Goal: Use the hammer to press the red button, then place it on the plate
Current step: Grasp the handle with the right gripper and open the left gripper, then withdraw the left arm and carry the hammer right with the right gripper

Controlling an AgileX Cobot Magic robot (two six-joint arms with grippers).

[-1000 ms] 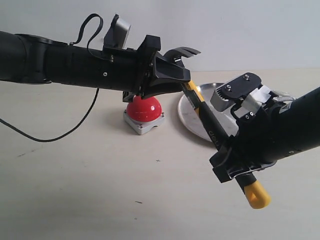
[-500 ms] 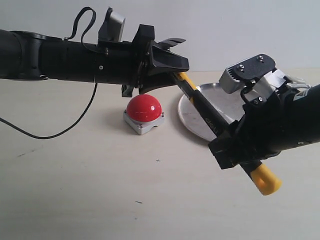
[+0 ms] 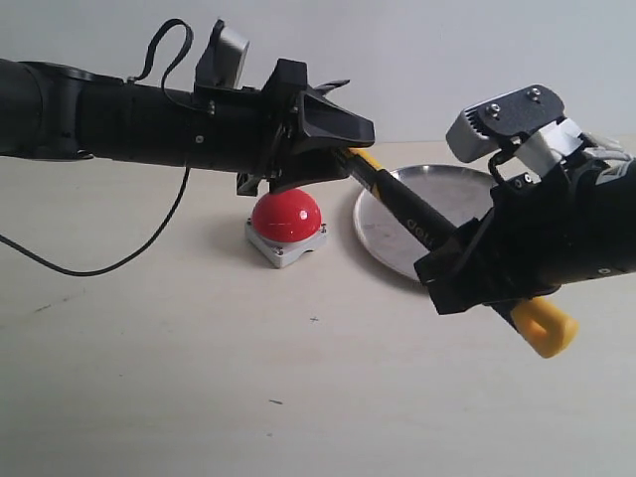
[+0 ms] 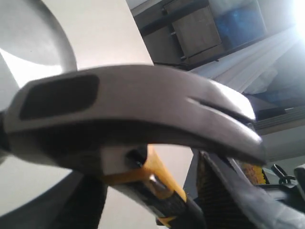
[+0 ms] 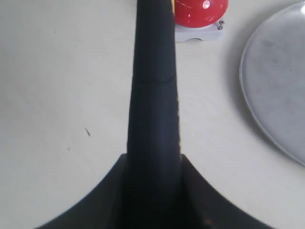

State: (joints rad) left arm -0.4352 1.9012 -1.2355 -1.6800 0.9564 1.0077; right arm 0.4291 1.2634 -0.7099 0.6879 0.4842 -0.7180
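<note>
Slanting through the air, the hammer (image 3: 407, 209) runs from the left gripper (image 3: 333, 129) down to the right gripper (image 3: 452, 283), and it touches neither the table (image 3: 199, 378) nor the plate (image 3: 370, 238). Its black handle crosses above the near side of the plate. The right gripper is pinching the handle low down, and the yellow end cap (image 3: 545, 326) sticks out past it. The hammer's head is partly hidden behind the left gripper in the exterior view. The left wrist view shows the grey metal head very close, with the yellow neck band (image 4: 157, 171) under it. I cannot tell if the left gripper is squeezing the head or is just spread around it. The red button (image 3: 286, 214) sits on the table just under the left gripper and beside the plate, away from the handle. There are white letters (image 3: 422, 231) on the handle, and they spell "deli"
</note>
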